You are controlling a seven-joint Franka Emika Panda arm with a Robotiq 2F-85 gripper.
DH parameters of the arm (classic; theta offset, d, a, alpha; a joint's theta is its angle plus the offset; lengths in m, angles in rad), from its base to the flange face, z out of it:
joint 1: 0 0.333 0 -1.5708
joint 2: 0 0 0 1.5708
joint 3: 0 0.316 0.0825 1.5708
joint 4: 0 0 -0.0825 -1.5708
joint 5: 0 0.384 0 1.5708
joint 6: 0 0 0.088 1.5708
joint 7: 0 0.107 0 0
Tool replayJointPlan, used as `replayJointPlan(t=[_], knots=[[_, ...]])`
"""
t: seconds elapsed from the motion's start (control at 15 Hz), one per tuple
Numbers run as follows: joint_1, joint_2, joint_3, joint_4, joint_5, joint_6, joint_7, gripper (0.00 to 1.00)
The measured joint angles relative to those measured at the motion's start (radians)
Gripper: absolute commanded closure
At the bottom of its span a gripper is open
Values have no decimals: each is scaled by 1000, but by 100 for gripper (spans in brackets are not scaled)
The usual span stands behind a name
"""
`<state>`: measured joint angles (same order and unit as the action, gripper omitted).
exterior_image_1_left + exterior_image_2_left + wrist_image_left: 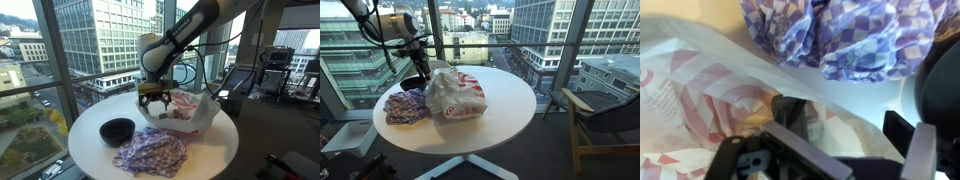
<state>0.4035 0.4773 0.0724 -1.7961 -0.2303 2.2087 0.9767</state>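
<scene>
Two fingers of my gripper [153,98] are standing spread apart, pinching nothing, and I am hovering just above the white plastic bag [188,108]. The bag is lying on the round table [215,140], just beside the checkered cloth [150,153], near the black bowl [117,130].

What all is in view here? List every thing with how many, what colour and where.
table: one, white, round, by the windows
plastic bag: one, white with red print, on the table below the gripper
cloth: one, purple and white checked, crumpled on the table next to the bag
bowl: one, black, on the table beside the cloth
chair: one, wooden frame with dark seat, on the floor off to the side of the table
arm: one, black and grey, reaching over the table
gripper: one, black, jaws open, just above the bag
</scene>
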Motion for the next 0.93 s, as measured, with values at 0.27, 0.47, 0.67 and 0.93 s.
replayJointPlan(t=[0.27, 0.47, 0.67, 0.93], knots=[[75, -80, 50, -49, -69, 14, -2, 0], [95, -74, 64, -50, -87, 86, 2, 0], [88, -16, 56, -35, -87, 186, -6, 0], [61, 101, 48, 33, -68, 270, -66, 0]])
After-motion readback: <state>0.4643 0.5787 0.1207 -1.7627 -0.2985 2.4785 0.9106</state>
